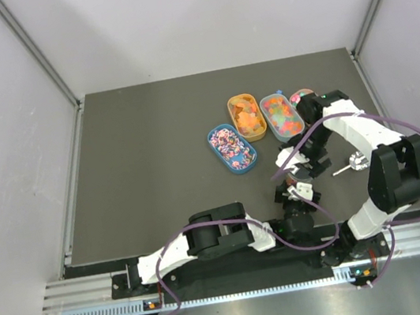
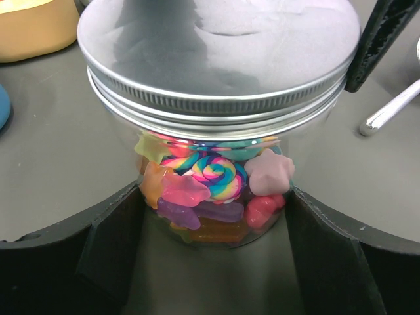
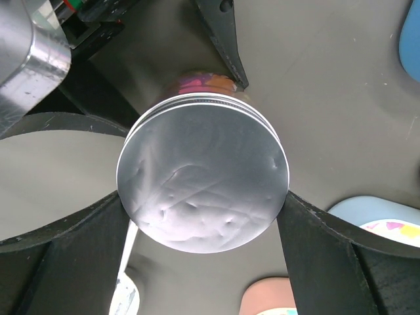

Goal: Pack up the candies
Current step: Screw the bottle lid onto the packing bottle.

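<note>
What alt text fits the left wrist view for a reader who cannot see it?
A clear jar packed with colourful candies and capped by a metal lid stands gripped between the fingers of the left gripper. An orange tray sits behind at left, a metal scoop handle at right.

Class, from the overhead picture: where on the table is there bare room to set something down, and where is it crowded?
Free: the whole left half of the dark table, from its left edge to the blue tray. Crowded: the right side, with the other trays, the scoop and the jar.
</note>
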Action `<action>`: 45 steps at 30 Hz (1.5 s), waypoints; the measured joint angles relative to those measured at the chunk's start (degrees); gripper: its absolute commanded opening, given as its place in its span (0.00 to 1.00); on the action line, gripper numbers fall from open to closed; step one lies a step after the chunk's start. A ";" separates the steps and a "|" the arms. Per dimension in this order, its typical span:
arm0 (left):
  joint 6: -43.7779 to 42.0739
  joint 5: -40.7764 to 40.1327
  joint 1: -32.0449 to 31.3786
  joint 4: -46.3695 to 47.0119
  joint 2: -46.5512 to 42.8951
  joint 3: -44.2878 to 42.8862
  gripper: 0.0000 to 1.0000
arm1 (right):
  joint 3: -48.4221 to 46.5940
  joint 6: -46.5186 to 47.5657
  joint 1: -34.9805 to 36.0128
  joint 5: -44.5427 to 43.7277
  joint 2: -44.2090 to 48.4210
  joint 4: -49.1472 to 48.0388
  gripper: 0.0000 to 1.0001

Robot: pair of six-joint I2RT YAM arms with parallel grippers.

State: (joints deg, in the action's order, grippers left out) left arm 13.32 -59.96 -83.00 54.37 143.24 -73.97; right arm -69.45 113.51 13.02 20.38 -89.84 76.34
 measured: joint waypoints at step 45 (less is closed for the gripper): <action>-2.32 4.31 -1.70 3.63 0.00 1.29 0.00 | 10.78 -34.23 -2.38 -0.39 5.86 -8.07 1.00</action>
State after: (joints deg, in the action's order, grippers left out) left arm 11.00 -55.66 -84.71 58.00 143.24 -72.69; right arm -58.67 79.29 10.63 19.99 -83.99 68.27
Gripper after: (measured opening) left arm 0.840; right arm 0.997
